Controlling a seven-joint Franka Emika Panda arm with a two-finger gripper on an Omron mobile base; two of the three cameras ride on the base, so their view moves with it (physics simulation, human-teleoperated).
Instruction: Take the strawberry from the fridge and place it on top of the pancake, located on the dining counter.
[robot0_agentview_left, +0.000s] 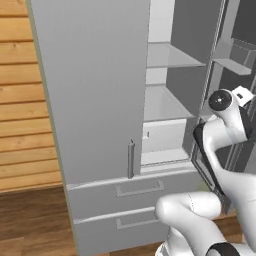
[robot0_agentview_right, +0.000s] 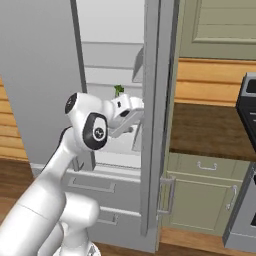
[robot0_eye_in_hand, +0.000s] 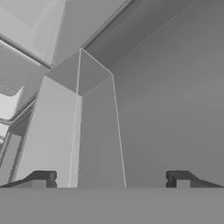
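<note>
The fridge (robot0_agentview_left: 95, 100) is seen with its right door swung open and its left door shut. The arm is reached to the inner side of the open door, and the fingers (robot0_eye_in_hand: 43, 178) are held wide apart with nothing between them, facing grey inner walls. A small green sprig (robot0_agentview_right: 119, 90) is visible on a shelf; the strawberry cannot be made out.
</note>
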